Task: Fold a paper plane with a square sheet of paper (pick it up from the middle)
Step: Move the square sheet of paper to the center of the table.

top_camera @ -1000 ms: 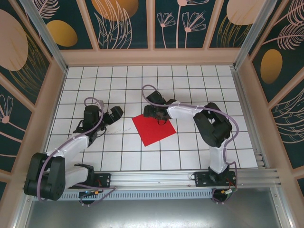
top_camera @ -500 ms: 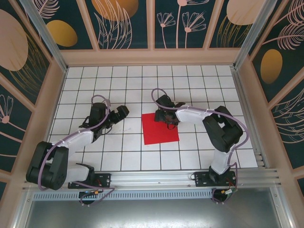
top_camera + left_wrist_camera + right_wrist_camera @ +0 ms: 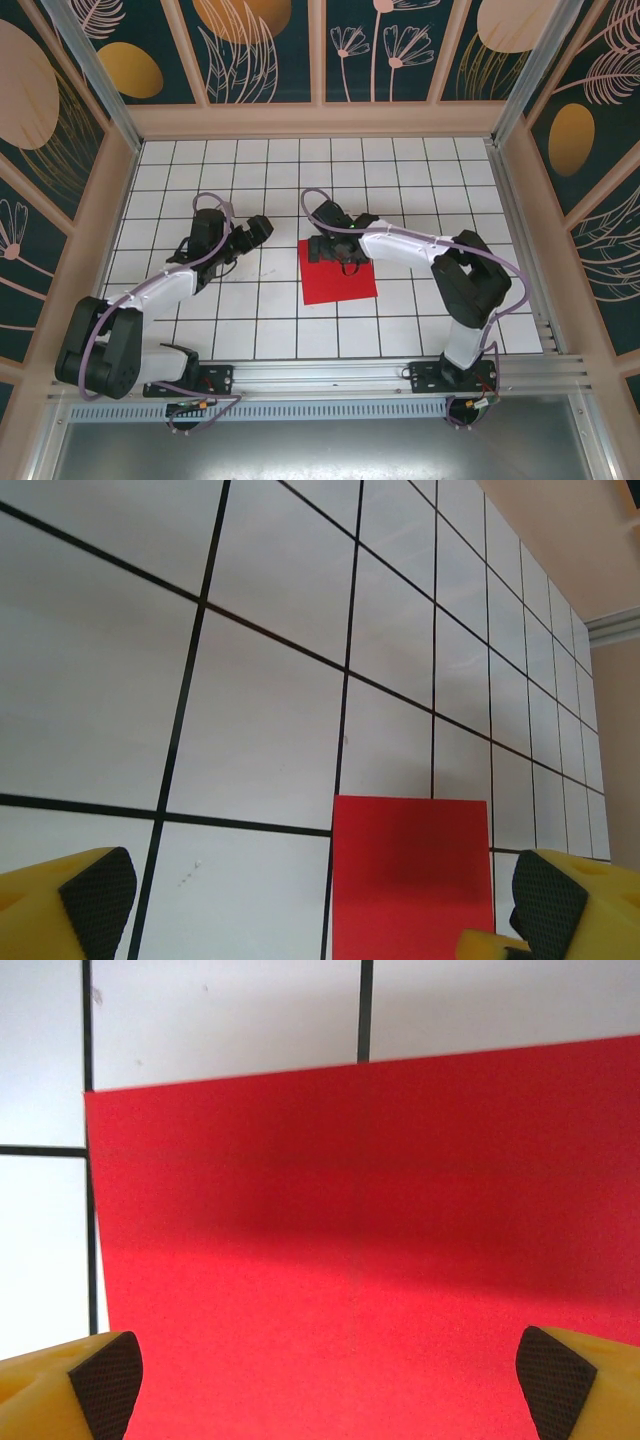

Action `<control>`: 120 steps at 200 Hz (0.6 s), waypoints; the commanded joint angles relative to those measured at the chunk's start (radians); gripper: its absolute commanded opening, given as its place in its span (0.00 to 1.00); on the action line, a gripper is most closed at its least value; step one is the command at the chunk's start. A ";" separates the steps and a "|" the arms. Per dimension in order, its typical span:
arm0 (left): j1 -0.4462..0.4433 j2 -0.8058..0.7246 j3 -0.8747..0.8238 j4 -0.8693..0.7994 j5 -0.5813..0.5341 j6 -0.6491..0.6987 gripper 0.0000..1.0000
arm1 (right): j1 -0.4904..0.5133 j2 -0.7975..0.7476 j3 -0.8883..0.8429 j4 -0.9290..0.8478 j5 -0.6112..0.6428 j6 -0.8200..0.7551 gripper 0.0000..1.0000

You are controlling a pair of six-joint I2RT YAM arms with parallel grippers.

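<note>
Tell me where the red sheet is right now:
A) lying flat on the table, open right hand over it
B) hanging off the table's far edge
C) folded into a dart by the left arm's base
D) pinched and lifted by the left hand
A: the square sheet of paper lies flat and unfolded on the table, with the right hand over its far edge, fingers spread wide either side of the red.

Both arms pair black joint housings with pale grey-white links: left arm (image 3: 150,292), right arm (image 3: 400,240). A lilac cable (image 3: 515,275) loops along each. Black bases (image 3: 190,380) sit bolted at six o'clock. Wrist views show yellow fingers (image 3: 40,915) tipped with black cross-hatched pads (image 3: 105,1372).
</note>
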 commanded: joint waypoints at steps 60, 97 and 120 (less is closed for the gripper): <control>-0.007 0.077 0.049 -0.017 0.005 0.023 0.98 | -0.002 0.117 0.024 -0.062 -0.004 0.001 0.94; -0.006 0.089 0.061 -0.017 0.011 0.022 0.99 | -0.002 0.173 0.026 -0.078 -0.003 -0.006 0.91; -0.006 0.091 0.061 -0.017 0.012 0.022 0.99 | -0.006 0.201 0.006 -0.076 -0.015 -0.004 0.88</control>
